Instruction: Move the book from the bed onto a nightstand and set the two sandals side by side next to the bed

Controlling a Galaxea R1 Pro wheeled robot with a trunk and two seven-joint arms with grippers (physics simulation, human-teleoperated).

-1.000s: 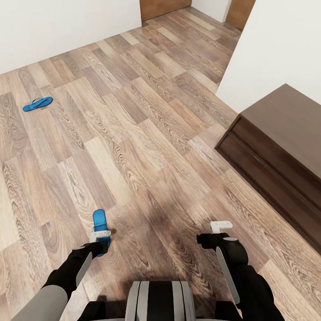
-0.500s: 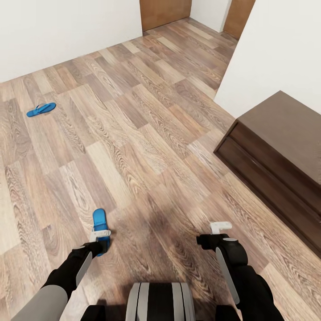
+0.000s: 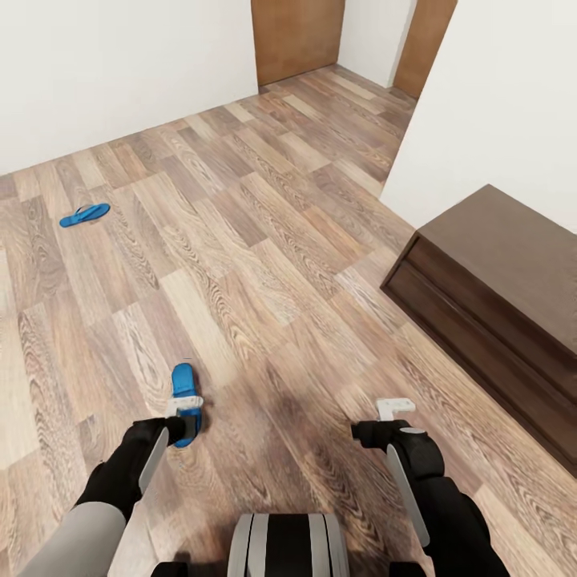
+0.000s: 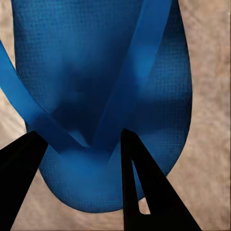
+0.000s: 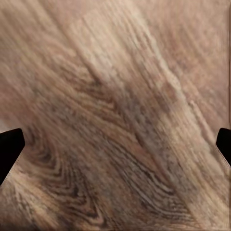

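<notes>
Blue sandal [image 3: 184,389] sits pinched in the left gripper [image 3: 186,410] in the head view, its heel end poking out past the white fingertips above the plank floor [image 3: 264,264]. In the left wrist view that same sandal [image 4: 96,96] spreads across the frame, and the two dark fingers [image 4: 139,187] stand to either side of the point where its straps meet, closed in on the strap there. The sandal's sole hangs over the floor; I cannot tell whether it touches the planks.

The right gripper [image 3: 396,409] holds nothing. In the right wrist view its finger tips [image 5: 9,149] show only at the two far edges of the frame, spread wide, with bare wood grain between them.

Counted: two sandals. The second sandal [image 3: 84,214] lies flat on the floor, well apart from the held one, farther from the robot and near the white wall [image 3: 120,72].

One dark brown cabinet [image 3: 497,296] stands on the floor on the far side of the right gripper from the held sandal, its back against another white wall; two drawer fronts show on its face. Two brown wooden doors [image 3: 296,36] show far beyond the held sandal, at the end of the floor. Two arms in black reach forward from the grey trunk [image 3: 288,545], the held sandal just ahead of the left one.
</notes>
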